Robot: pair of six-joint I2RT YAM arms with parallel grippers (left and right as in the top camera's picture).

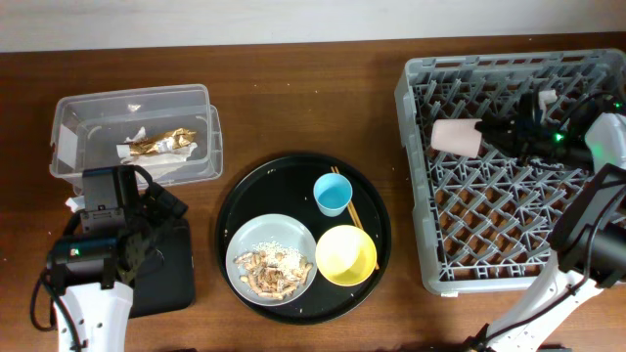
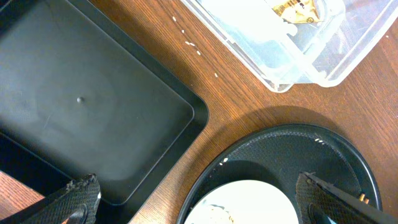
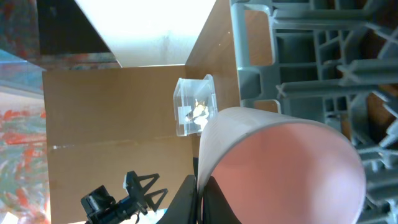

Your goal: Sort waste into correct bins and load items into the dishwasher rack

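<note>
On the brown desk [image 1: 293, 98] I saw my right gripper [image 1: 486, 132] clamped on the pink cup [image 1: 455, 137] over the dishwasher rack [image 1: 416, 225], far right corner. My left gripper [image 2: 194, 186] hung spread wide by the black tray [image 2: 93, 93], front left corner.

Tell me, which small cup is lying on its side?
The small pink cup, sideways over the light-grey plastic rack; the small blue cup stands upright.

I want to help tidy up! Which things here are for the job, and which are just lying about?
Job: pink cup, blue cup, yellow bowl, grey plate, chopsticks, food scraps, gold wrapper, tissue, clear tub, small black tray, rack.
Lying about: round black tray, table.
</note>
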